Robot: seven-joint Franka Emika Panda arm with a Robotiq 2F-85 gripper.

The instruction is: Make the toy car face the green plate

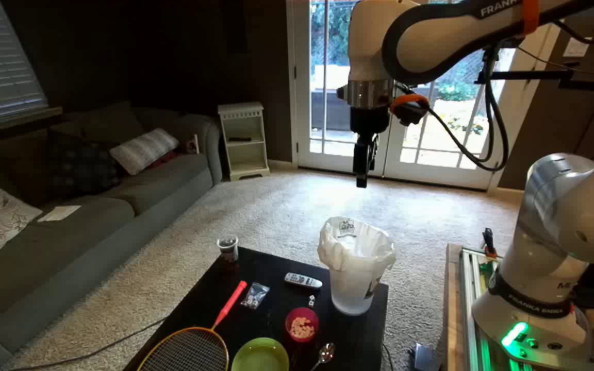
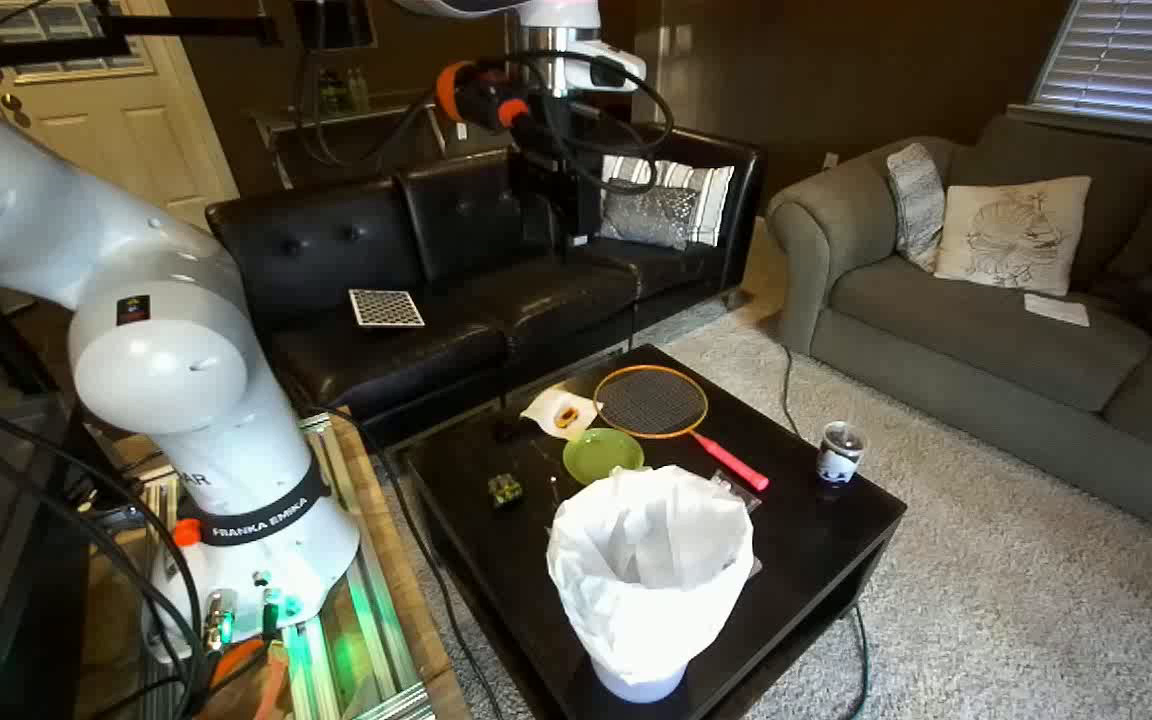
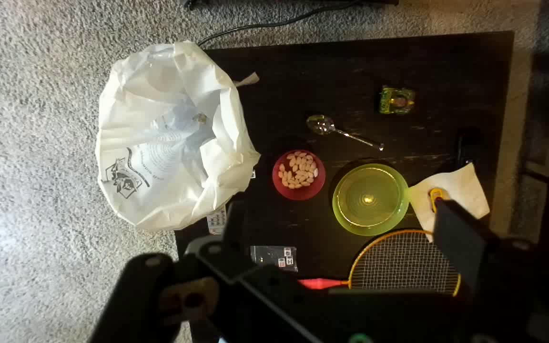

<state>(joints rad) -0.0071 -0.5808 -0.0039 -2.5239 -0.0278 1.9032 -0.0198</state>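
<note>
The green plate (image 3: 370, 190) lies between the bowl (image 3: 299, 194) and the white paper (image 3: 465, 188), the claw (image 3: 341, 214) hanging high, spread apart.

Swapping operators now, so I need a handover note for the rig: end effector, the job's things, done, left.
End effector: open, holding nothing, up in the air.
Green plate: on the table, between pink bowl and white paper in the wrist view.
Toy car: can't identify for sure; candidates are the small green-and-yellow item and the dark object by the paper.
Done: no facing can be confirmed.
Left: settle which is the car, find its front, then probably turn it toward the plate.
</note>
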